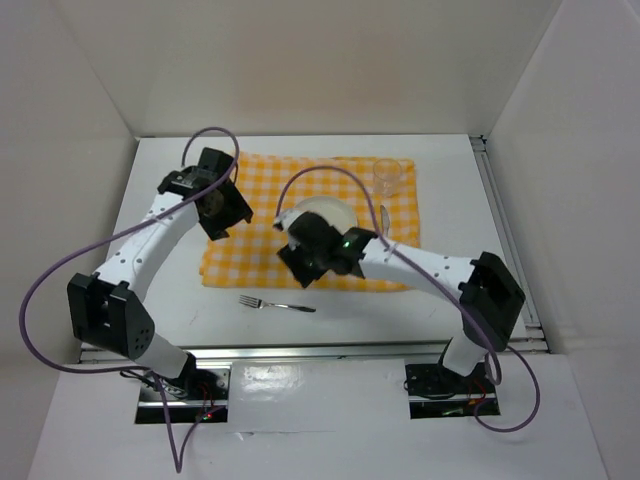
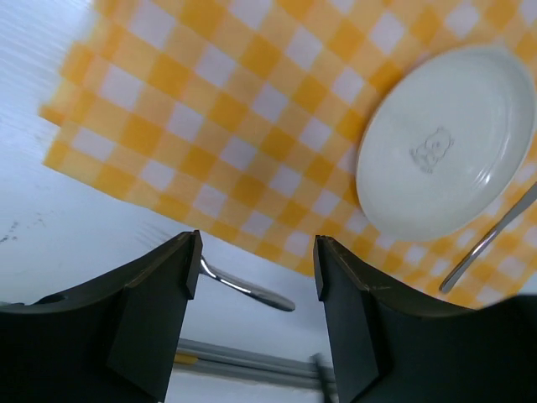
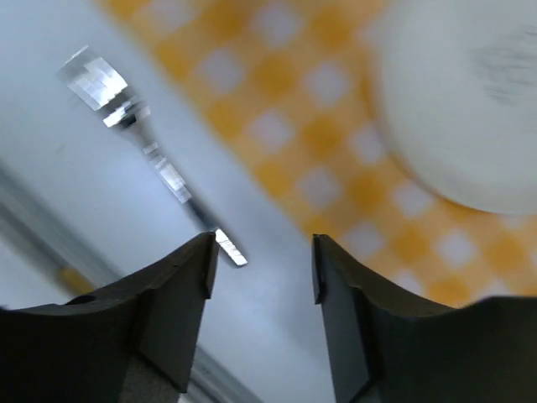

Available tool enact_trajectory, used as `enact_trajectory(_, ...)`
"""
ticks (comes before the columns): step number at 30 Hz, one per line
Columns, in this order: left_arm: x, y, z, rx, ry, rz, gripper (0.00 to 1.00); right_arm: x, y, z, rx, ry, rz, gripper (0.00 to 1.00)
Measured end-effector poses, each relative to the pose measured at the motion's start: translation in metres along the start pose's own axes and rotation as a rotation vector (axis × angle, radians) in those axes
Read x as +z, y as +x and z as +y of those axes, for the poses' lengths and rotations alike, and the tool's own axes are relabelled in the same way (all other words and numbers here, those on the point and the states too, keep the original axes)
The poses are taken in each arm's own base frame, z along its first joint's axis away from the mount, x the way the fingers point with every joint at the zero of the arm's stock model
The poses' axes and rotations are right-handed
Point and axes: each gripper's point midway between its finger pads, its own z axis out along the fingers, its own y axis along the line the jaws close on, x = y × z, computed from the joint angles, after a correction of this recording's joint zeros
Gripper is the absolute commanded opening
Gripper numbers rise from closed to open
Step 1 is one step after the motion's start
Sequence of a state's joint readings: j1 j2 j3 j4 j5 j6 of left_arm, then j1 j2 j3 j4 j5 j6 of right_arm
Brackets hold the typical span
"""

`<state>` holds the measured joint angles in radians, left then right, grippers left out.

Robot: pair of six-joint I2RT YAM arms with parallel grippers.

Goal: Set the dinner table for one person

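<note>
The white dinner table carries a yellow-and-white checked cloth. On the cloth are a white plate, a knife to its right and a clear glass at the far right corner. A fork lies on the bare table in front of the cloth. My left gripper is open and empty above the cloth's left edge. My right gripper is open and empty above the cloth's front edge, hiding part of the plate. The right wrist view shows the fork below its fingers.
White walls enclose the table on the left, back and right. A metal rail runs along the near edge. In the left wrist view the plate, the knife handle and the fork handle show beyond the open gripper.
</note>
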<state>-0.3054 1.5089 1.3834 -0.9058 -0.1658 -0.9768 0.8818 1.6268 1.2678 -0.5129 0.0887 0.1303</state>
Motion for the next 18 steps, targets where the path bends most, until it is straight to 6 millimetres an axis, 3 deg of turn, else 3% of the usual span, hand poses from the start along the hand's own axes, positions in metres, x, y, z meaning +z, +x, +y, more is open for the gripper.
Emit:
enact_trajectory(1, -0.005, -0.013, 0.004, -0.024, -0.011, -0.021, 0.73, 0.001, 0.009, 0.029, -0.067, -0.056, 0.008, 0.58)
enact_trajectory(3, -0.018, -0.040, 0.011, -0.076, -0.025, -0.071, 0.73, 0.002, 0.030, 0.068, -0.158, -0.137, 0.041, 0.56)
enact_trajectory(5, -0.036, -0.070, 0.017, -0.135, -0.024, -0.133, 0.73, 0.006, 0.042, 0.085, -0.209, -0.168, 0.065, 0.51)
enact_trajectory(10, -0.059, -0.122, 0.043, -0.261, -0.035, -0.234, 0.74, 0.039, 0.051, 0.091, -0.248, -0.159, 0.122, 0.51)
enact_trajectory(14, -0.059, -0.133, 0.068, -0.325, -0.068, -0.233, 0.74, 0.064, 0.063, 0.096, -0.281, -0.158, 0.172, 0.51)
enact_trajectory(18, -0.059, -0.136, 0.076, -0.338, -0.068, -0.220, 0.73, 0.078, 0.069, 0.101, -0.301, -0.173, 0.198, 0.52)
